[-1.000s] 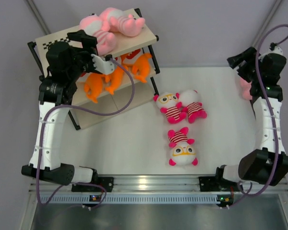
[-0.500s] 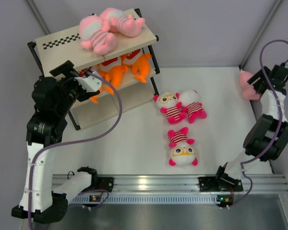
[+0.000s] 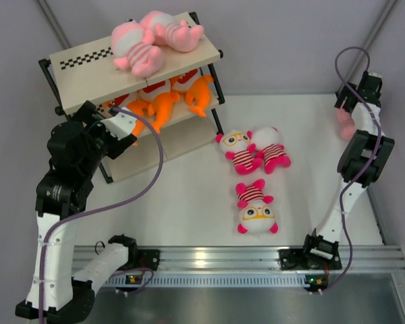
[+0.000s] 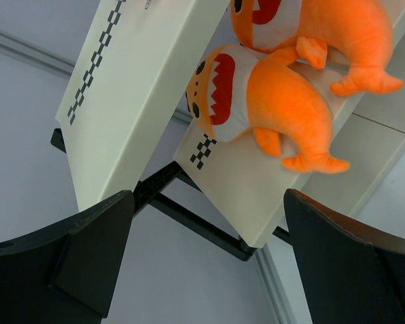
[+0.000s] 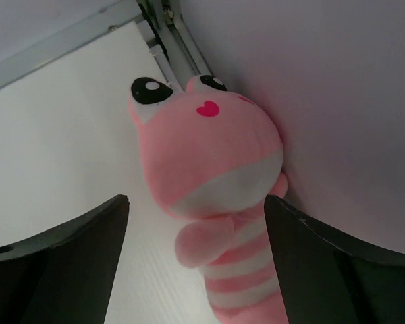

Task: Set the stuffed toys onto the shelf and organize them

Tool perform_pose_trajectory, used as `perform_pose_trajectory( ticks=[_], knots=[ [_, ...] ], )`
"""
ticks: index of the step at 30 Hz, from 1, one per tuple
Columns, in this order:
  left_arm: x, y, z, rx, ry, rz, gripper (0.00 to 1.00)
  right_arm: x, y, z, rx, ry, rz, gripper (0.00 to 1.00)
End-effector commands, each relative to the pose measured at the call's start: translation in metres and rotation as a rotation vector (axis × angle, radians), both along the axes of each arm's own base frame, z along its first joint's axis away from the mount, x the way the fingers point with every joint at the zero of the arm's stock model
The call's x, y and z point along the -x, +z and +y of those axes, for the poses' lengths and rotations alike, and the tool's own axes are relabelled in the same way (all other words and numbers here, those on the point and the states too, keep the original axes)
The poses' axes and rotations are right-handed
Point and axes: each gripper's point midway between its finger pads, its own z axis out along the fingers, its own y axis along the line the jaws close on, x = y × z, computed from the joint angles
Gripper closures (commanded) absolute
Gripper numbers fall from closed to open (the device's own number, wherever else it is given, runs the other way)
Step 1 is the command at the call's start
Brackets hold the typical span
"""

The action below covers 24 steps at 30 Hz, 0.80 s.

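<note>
1. The left hand (image 4: 208, 216) is spread wide and empty; over the last second it has drawn back from the shelf (image 3: 94, 77) and now hangs just off the shelf's near-left corner, facing the middle board.
2. The right hand (image 5: 194, 202) is also spread, holding nothing; in that same second its arm has stretched out to the far right corner, and the fingers now straddle a pink toy (image 5: 209, 162) without closing on it; that toy lies on the tabletop (image 3: 189, 196) against the right wall.
3. My reading: the left side has finished dropping off a pink toy, and the right side is lining up a grasp on the last pink one; the striped-shirt toys are not yet started.
4. Pink toys, three: two on the top board (image 3: 138, 50) (image 3: 172, 30), one under the right hand.
5. Orange toys, three: all on the middle board (image 3: 196, 93) (image 3: 158, 106) (image 3: 131, 108); the nearest is partly hidden by the left arm.
6. Striped-shirt toys, three: all on the tabletop; two touching side by side (image 3: 239, 152) (image 3: 273, 152), one nearer the arms (image 3: 256, 209).
</note>
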Motion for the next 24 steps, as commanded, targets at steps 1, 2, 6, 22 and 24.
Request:
perform_pose_trajectory(
  ticks=[1,2,6,22,24],
  knots=[
    [-0.002,0.001,0.002,0.027,0.022,-0.001,0.01,-0.013,-0.009,-0.013,0.111,0.023,0.066,0.19],
    [-0.002,0.001,0.0,0.021,0.012,0.008,0.01,-0.015,-0.014,-0.013,0.112,0.026,0.077,0.22],
    [-0.005,-0.004,-0.002,0.015,0.004,0.031,0.01,-0.012,-0.048,-0.012,0.086,0.03,0.134,0.48],
    [0.028,-0.042,-0.047,0.184,-0.152,0.429,0.16,0.068,0.194,0.07,0.094,-0.044,-0.303,1.0],
    [0.034,-0.055,-0.05,0.176,-0.163,0.485,0.18,0.096,0.233,0.098,0.09,-0.019,-0.374,1.0]
  ],
)
